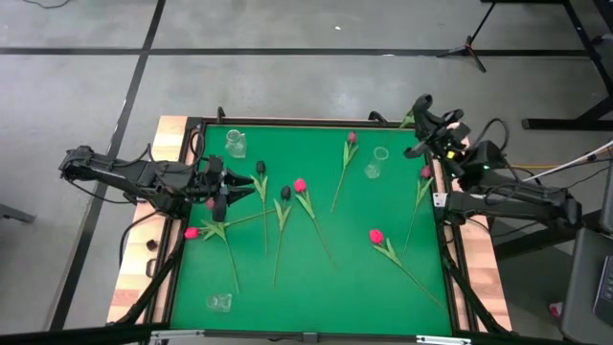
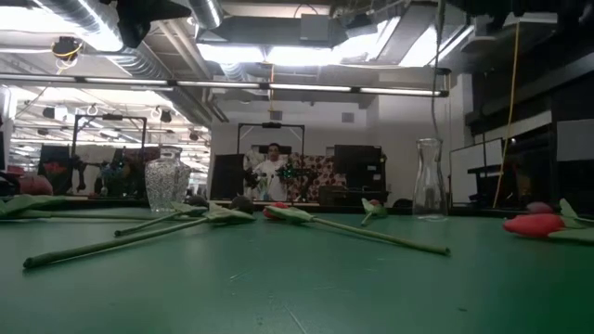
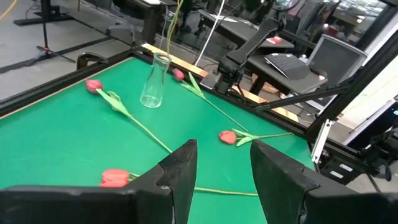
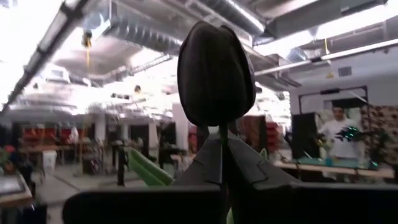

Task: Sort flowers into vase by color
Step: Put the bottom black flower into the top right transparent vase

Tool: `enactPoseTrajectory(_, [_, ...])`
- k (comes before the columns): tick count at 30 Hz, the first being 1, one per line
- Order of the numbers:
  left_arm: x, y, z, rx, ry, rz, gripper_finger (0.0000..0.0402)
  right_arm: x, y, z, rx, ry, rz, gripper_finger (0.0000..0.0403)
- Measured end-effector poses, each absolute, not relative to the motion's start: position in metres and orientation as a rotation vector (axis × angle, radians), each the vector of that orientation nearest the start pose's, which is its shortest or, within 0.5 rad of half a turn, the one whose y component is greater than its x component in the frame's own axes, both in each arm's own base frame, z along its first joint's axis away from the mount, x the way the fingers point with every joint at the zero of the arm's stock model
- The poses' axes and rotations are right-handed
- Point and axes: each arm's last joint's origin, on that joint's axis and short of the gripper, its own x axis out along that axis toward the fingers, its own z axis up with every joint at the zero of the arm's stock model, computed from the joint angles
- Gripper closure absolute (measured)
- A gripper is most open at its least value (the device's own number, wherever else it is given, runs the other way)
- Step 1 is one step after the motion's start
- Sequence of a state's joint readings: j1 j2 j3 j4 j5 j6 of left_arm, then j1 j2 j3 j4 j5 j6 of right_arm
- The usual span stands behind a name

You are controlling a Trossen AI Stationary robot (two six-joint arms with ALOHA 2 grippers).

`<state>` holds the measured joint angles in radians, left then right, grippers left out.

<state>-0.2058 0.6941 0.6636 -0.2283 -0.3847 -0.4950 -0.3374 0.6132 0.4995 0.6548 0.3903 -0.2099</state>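
Sorting barely started: the back-right glass vase has the held tulip's stem in it, the other two look empty, eight tulips (image 1: 300, 186) lie scattered on the green table (image 1: 326, 278). Right gripper (image 4: 219, 146), at the far-right edge, is clamped on a near-black tulip (image 4: 215, 73). Left gripper (image 3: 222, 163) hovers at the left side, fingers apart, empty.

Left arm raised over the table, right arm parked off its edge.
The left gripper (image 1: 227, 184) reaches in from nine o'clock over the table's left side, its fingers (image 3: 180, 163) spread with a clear gap between them. The right gripper (image 1: 421, 111) sits at about two o'clock beyond the table's far right corner, its fingers (image 4: 249, 165) closed together on a dark tulip (image 4: 215, 71).
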Motion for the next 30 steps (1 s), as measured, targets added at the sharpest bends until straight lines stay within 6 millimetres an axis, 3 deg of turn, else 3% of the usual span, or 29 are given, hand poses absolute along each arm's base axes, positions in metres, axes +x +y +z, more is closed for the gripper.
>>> enactPoseTrajectory(9, [0.154, -0.021, 0.301, -0.416, 0.198, 0.235, 0.0256, 0.124, -0.062, 0.304, -0.152, -0.466, -0.789, 0.0400])
enactPoseTrajectory(15, [0.154, -0.021, 0.301, -0.416, 0.198, 0.235, 0.0256, 0.125, -0.065, 0.280, -0.094, -0.429, -0.793, 0.0375])
enactPoseTrajectory(23, [0.154, -0.021, 0.301, -0.416, 0.197, 0.235, 0.0256, 0.128, -0.066, 0.266, -0.086, -0.344, -0.792, 0.0367])
enactPoseTrajectory(30, [0.154, -0.021, 0.300, -0.412, 0.201, 0.250, 0.0256, 0.130, -0.067, 0.260, -0.088, -0.280, -0.792, 0.0308])
